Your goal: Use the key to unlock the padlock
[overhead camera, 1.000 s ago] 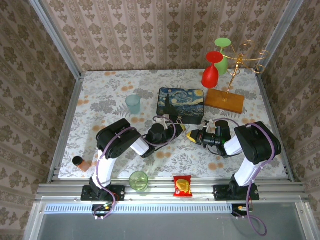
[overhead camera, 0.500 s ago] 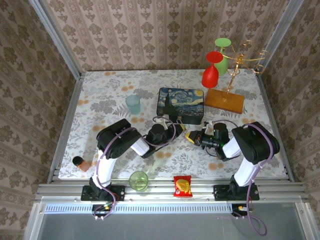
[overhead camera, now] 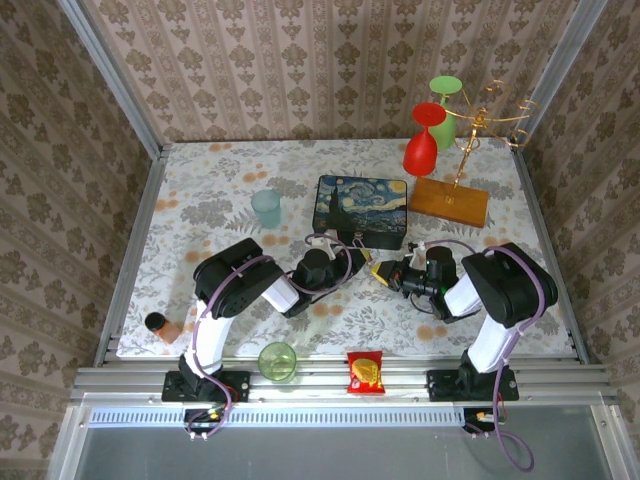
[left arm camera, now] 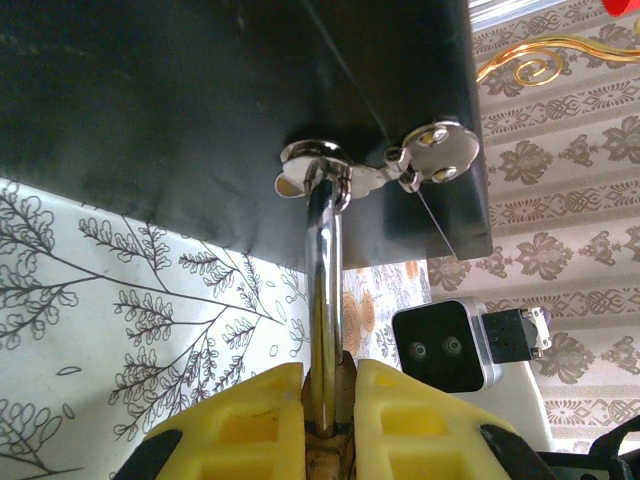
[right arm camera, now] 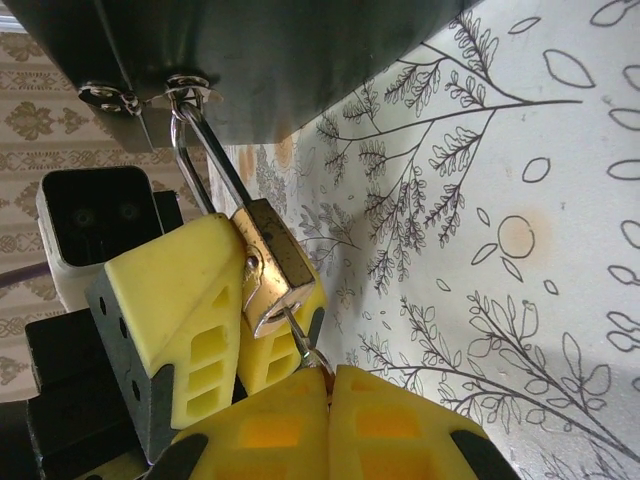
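Here my left gripper [left arm camera: 330, 400] clamps the small brass padlock [right arm camera: 272, 270] (hung at twelve o'clock from the edge of the dark box [left arm camera: 200, 100]); my right gripper [right arm camera: 328, 390] pinches the silvery key [right arm camera: 300, 335], with open floral tablecloth [right arm camera: 500, 200] at three o'clock.

Tight at near edge of Starry Night box [overhead camera: 361, 210]: left gripper [left arm camera: 330, 392] clamped on padlock [right arm camera: 272, 265], right gripper [right arm camera: 330, 392] pinching key [right arm camera: 298, 328] just below it, tips close together, so no passage btwn them. Shackle [left arm camera: 322, 260] hooked thru hasp [left arm camera: 318, 165] on box wall; wall blocks straight ahead. Blue cup [overhead camera: 266, 208] just left of box; wooden stand [overhead camera: 449, 200] w/ red glass [overhead camera: 421, 145] and green glass [overhead camera: 446, 88] right-rear, narrow gap btwn stand and box. Free cloth far left, behind cup, and right of right arm. Along near rail: green cup [overhead camera: 277, 361], snack packet [overhead camera: 366, 372]; brown bottle [overhead camera: 158, 324] at near-left edge.
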Robot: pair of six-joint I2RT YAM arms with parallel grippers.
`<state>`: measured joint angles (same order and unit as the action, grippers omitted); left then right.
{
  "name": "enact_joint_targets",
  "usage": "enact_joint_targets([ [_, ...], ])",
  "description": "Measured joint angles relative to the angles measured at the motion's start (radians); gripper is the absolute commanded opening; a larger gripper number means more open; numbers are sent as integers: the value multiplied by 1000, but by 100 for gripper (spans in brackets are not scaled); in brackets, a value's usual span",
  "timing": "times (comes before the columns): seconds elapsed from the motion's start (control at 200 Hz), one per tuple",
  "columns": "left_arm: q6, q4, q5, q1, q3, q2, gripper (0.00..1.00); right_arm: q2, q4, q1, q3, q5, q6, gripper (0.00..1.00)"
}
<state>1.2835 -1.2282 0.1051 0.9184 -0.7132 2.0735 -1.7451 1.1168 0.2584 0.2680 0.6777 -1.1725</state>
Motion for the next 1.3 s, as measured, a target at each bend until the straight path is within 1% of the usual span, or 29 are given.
enact_joint_targets([
  [0.22, 16, -12, -1, 6, 0, 0, 0, 126, -161, 24, 1, -70, 74, 0],
  [0.335, 23, -15, -5, 9, 0, 0, 0, 146, -209, 28, 12, -81, 81, 0],
  [0.435, 26, -15, -10, 9, 0, 0, 0, 129, -205, 28, 28, -79, 77, 0],
  [0.565, 26, -13, -21, 10, 0, 0, 0, 83, -154, 31, 44, -72, 48, 0],
  [0.715, 26, -12, -32, 10, 0, 0, 0, 82, -152, 41, 47, -95, 40, 0],
  [0.96, 27, -14, -32, 10, 0, 0, 0, 82, -156, 29, 48, -79, 43, 0],
  [1.015, 27, -13, -31, 10, 1, 0, 0, 85, -168, 31, 49, -79, 51, 3],
  [1.115, 31, -15, -21, 10, 3, 0, 0, 129, -242, 34, 54, -91, 95, 16],
  [1.19, 34, -18, 0, 11, 3, 0, 0, 181, -320, 37, 58, -101, 148, 16],
  [1.3, 37, -22, 22, 11, 4, 0, 0, 250, -439, 38, 65, -125, 237, 14],
])
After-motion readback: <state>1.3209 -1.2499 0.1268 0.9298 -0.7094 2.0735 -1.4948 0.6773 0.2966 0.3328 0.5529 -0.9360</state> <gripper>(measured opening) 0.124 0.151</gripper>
